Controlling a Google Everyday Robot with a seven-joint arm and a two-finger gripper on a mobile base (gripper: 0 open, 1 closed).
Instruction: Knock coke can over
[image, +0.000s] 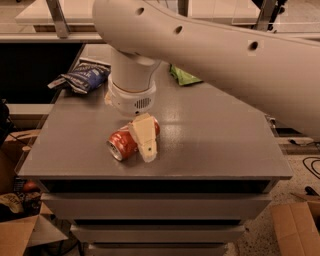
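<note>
While the coke can (123, 143) lies on its side on the worktop (220, 145), lower left of centre, silver top facing the lower left corner, the gripper (146, 141) hangs over it from the arm (210, 50), its cream tip crossing the can's middle. It stands spread, not clamping the can. A dark blue chip bag (82, 77) and a green bag (184, 76) lie toward the frame's top, well apart from it.

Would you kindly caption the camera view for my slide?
Coke can lying on its side on the grey table, gripper directly over it, blue chip bag behind.
</note>
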